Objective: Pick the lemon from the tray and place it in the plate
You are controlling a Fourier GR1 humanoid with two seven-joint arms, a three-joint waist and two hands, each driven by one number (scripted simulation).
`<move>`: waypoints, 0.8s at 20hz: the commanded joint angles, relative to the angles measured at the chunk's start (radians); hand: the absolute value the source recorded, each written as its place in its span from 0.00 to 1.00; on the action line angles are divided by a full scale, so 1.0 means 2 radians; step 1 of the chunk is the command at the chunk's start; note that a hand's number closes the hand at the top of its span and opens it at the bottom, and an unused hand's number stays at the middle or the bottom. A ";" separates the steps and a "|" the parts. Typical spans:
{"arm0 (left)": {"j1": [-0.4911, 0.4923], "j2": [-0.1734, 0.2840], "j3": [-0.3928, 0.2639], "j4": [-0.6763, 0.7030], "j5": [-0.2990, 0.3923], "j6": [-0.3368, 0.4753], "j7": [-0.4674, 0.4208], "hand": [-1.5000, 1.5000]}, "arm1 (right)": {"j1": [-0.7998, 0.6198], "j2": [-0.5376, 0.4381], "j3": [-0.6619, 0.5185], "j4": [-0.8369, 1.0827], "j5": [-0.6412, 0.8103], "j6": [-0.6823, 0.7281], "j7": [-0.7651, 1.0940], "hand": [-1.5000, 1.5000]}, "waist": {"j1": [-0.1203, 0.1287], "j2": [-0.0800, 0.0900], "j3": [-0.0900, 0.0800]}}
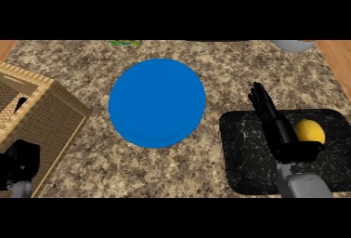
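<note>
Granite-patterned desk (89, 176) seen from steeply above. Blue plate (157, 102) sits near the middle, nothing on it. Black speckled tray (250, 158) lies at lower right, apart from the plate with bare desk between them.

Lemon (310, 131), yellow, lies on the tray toward its right side, upper half. Not lifted.

Right robot hand (281, 132) is over the tray, coming in from the lower edge on a grey forearm (302, 185). Fingers (260, 102) are straight and pointing up-left, tips reaching just past the tray's top edge over the desk. The lemon is just beside the hand's right side, near the palm and thumb; contact looks likely but can't tell for sure. Fingers not wrapped round it, hand open.

Left robot hand (17, 162) at lower left edge, only partly in view, dark shape against the wicker basket (48, 121); can't tell its finger state.

Wicker basket takes the left edge, well apart from the tray. At the top edge: a small green item (125, 43) and a grey round object (293, 45), both cut off.
</note>
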 commanded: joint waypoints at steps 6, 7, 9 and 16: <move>-0.015 0.062 -0.058 -0.047 -0.048 -0.019 0.101 0.50 | -0.047 -0.162 -0.145 0.047 -0.161 0.208 -0.004 1.00 | -0.017 0.009 0.012; 0.015 0.063 -0.040 -0.094 -0.037 -0.002 0.107 0.50 | -0.040 -0.246 -0.104 0.009 0.039 0.128 -0.025 1.00 | -0.034 0.003 -0.001; 0.024 0.073 -0.048 -0.091 -0.034 -0.025 0.112 0.50 | -0.031 -0.199 -0.191 0.069 -0.031 0.076 -0.059 0.00 | -0.038 0.014 0.012; 0.014 0.075 -0.046 -0.080 -0.022 -0.062 0.108 0.50 | 0.023 -0.215 -0.184 0.151 -0.046 0.207 -0.193 0.00 | -0.022 0.014 0.011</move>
